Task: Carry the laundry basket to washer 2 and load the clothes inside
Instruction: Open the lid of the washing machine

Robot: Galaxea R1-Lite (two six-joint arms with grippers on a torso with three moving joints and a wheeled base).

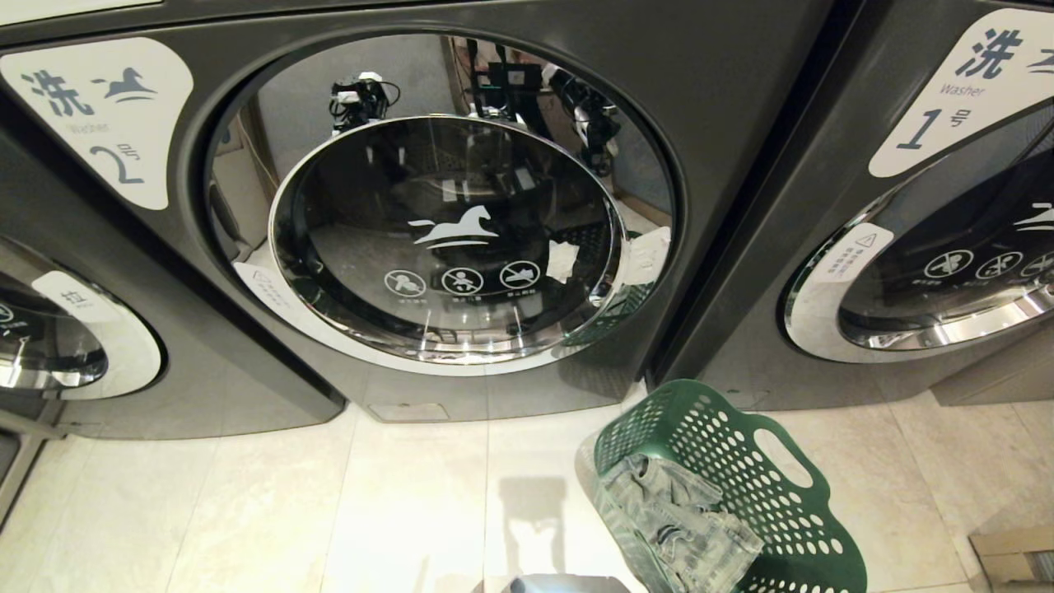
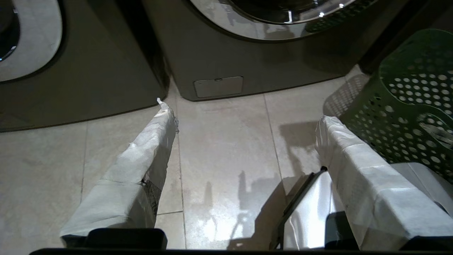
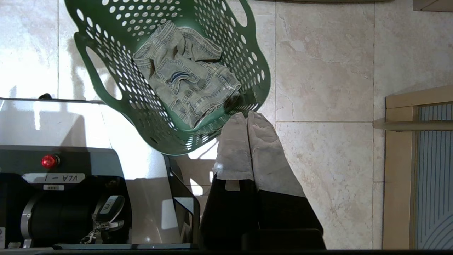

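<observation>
Washer 2 (image 1: 449,239) fills the head view, its round glass door closed. The green perforated laundry basket (image 1: 741,469) hangs tilted just above the floor tiles, low and right of that door. A crumpled pair of denim jeans (image 1: 675,519) lies inside it. In the right wrist view my right gripper (image 3: 246,115) is shut, fingertips pinched at the rim of the basket (image 3: 124,28), close to the jeans (image 3: 187,81). My left gripper (image 2: 240,111) stands wide open over bare floor in front of washer 2, holding nothing, with the basket (image 2: 407,106) beside one finger.
Washer 1 (image 1: 947,247) stands to the right and another washer (image 1: 66,346) to the left, both with doors closed. My own base (image 3: 70,141) sits under the basket's near edge. A wood-framed panel (image 3: 400,141) and a cardboard box (image 1: 1017,556) are at the right.
</observation>
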